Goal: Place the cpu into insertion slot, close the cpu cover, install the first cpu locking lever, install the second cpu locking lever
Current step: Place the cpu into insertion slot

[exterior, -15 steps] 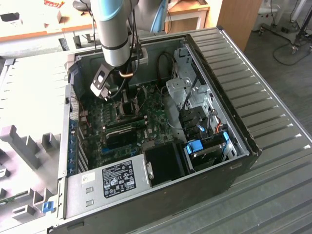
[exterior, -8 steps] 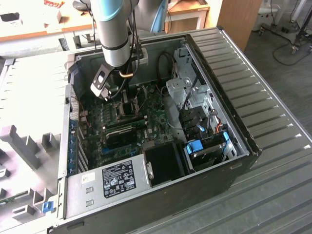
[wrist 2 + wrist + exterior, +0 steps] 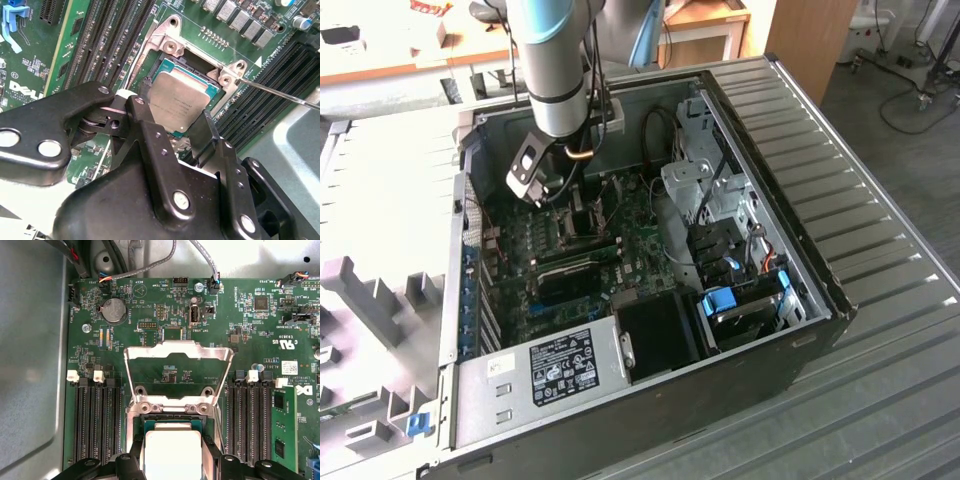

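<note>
- The arm (image 3: 555, 70) reaches down into the open computer case (image 3: 820, 275) near its far wall. Its gripper (image 3: 173, 105) hangs low over the motherboard (image 3: 150, 305).
- The cpu (image 3: 182, 97) lies flat in the insertion slot (image 3: 169, 64) with its silver-tan top facing up. In the second wrist view the slot's black frame shows along two of the chip's sides.
- The black fingers (image 3: 147, 125) are set narrow, one against each of two opposite edges of the cpu. They appear to grip the chip, though the fingers themselves partly hide the line of contact.
- The cpu cover (image 3: 177, 349) stands tilted up and open, hinged on the side of the slot away from the gripper. The green board shows through its square window.
- A locking lever (image 3: 280, 94), a thin bright rod, runs out from one corner of the slot and slants above the board, not latched down.
- The slot sits in the middle of the motherboard, between two banks of long black memory slots (image 3: 95, 420), one bank on each side.
- A round coin battery (image 3: 114, 309) sits near the board's edge beyond the raised cover.
</note>
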Action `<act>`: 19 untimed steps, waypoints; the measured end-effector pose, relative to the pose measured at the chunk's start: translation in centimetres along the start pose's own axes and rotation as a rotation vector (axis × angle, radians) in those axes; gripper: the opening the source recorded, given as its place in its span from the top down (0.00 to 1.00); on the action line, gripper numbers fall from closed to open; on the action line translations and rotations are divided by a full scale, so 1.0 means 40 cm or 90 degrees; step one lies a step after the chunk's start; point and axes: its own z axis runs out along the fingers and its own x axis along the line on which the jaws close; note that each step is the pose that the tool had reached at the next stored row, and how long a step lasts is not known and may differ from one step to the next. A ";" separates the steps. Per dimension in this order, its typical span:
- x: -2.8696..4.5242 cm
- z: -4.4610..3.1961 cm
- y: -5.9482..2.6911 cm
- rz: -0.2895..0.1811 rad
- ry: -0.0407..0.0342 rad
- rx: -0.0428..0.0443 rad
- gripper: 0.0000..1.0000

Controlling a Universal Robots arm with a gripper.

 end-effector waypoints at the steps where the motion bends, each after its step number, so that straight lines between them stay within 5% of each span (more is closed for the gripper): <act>1: 0.000 0.001 0.000 0.000 0.0001 -0.0002 0.46; 19: 0.001 0.007 0.000 0.000 0.0011 -0.0004 0.45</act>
